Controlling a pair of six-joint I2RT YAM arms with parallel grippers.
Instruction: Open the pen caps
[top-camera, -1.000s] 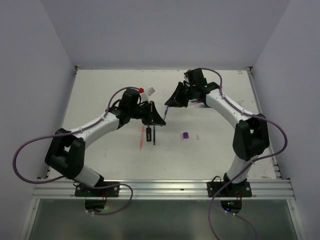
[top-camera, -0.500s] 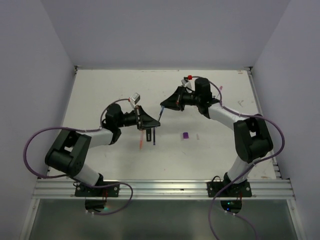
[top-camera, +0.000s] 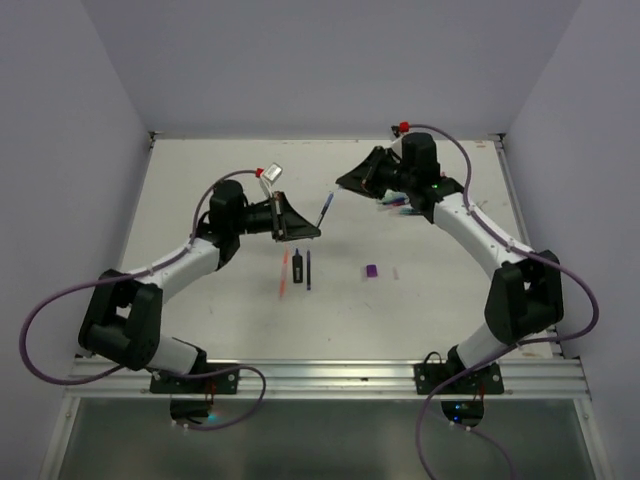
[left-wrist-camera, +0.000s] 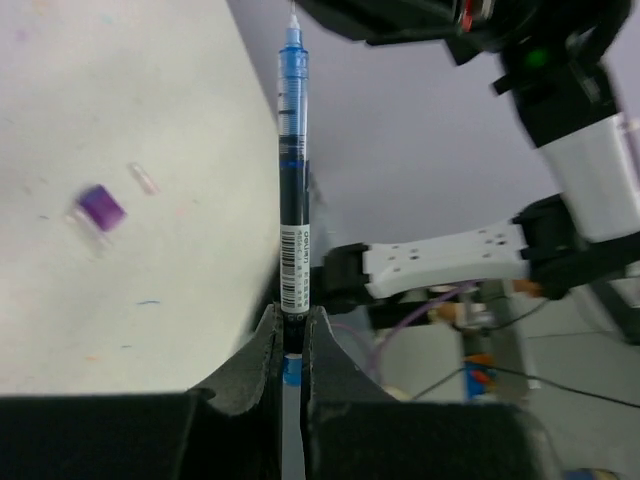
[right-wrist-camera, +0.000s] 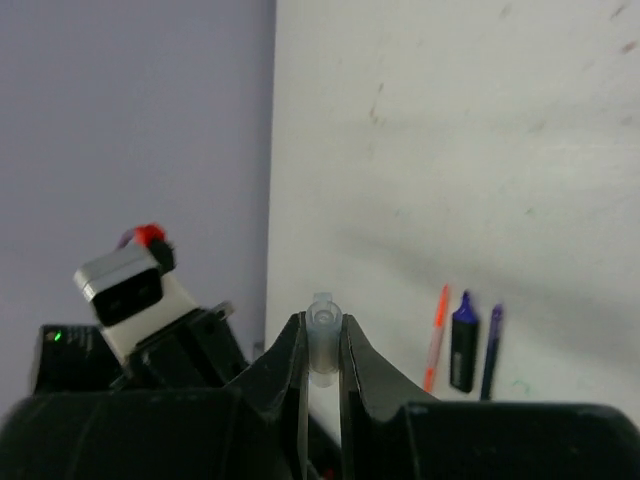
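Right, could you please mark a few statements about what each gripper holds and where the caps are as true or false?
1. The left gripper is shut on a blue pen. True.
2. That pen has its cap on. False: its tip is bare.
3. The right gripper is open and empty. False: it is shut on a clear cap.
4. A purple cap lies on the table. True.
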